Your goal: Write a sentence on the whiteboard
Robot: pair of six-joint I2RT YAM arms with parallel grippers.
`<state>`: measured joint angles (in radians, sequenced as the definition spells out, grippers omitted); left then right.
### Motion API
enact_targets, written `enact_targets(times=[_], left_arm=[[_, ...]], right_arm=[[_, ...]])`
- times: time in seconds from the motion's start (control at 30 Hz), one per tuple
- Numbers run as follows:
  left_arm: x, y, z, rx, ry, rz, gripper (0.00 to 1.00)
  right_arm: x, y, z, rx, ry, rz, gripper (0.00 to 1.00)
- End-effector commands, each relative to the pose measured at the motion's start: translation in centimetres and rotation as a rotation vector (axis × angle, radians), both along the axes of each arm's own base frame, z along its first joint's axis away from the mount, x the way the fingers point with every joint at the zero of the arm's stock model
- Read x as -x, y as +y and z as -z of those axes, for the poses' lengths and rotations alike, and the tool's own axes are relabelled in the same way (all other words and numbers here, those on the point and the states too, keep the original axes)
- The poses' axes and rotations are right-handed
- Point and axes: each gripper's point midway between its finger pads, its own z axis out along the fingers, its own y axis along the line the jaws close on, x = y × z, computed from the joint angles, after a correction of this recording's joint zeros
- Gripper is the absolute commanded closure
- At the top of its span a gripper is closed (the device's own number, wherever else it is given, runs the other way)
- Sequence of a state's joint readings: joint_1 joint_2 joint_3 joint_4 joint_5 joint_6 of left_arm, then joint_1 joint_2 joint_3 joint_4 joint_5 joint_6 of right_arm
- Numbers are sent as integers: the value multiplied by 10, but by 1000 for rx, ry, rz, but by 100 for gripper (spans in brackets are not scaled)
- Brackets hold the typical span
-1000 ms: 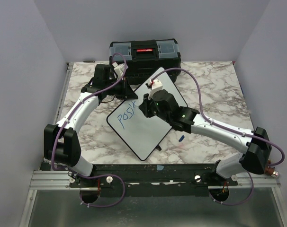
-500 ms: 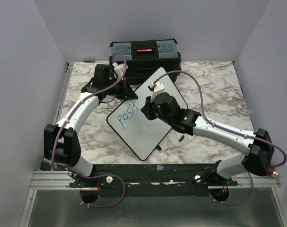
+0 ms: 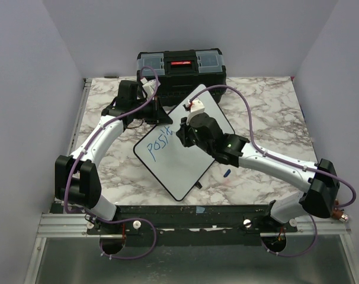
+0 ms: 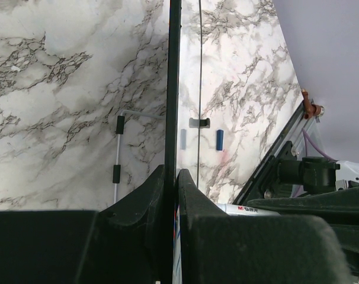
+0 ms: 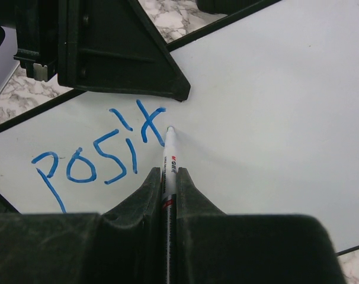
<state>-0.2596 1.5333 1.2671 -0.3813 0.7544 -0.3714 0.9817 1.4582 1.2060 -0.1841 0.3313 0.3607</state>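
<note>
Over the whiteboard [image 5: 274, 89], right jaws pinch a marker [image 5: 169, 157] beside blue letters [image 5: 132, 158]; left jaws clamp its edge.

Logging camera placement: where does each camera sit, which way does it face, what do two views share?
Top external: above and behind the bases, looking down on the marble table, glossy white black-framed whiteboard and black toolbox; both arms show.
Left wrist: on the left gripper, looking along the whiteboard's edge clamped in its jaws.
Right wrist: on the right gripper, looking down its white marker at blue handwritten letters.
Shared: top and right wrist both show those letters.
</note>
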Motion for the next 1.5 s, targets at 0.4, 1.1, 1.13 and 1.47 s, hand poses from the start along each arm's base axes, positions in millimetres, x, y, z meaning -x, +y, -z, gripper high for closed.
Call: enact_targets(times=[0.4,1.1,1.13,1.47], left_arm=[[-8,-2,-26,6,-146,8,100],[-6,-3,-28,7,-151,13,100],[-6,-3,-28,7,-151,13,100],[-6,-3,-27,7,-149,12,100]], right_arm=[[-14,-17,-32,-5,-89,97,99],[-26,-7,-25,13,-91,106,99],[-26,-8,-23,15,-87,105,99],[-10,-14,1,26,-19,72,99]])
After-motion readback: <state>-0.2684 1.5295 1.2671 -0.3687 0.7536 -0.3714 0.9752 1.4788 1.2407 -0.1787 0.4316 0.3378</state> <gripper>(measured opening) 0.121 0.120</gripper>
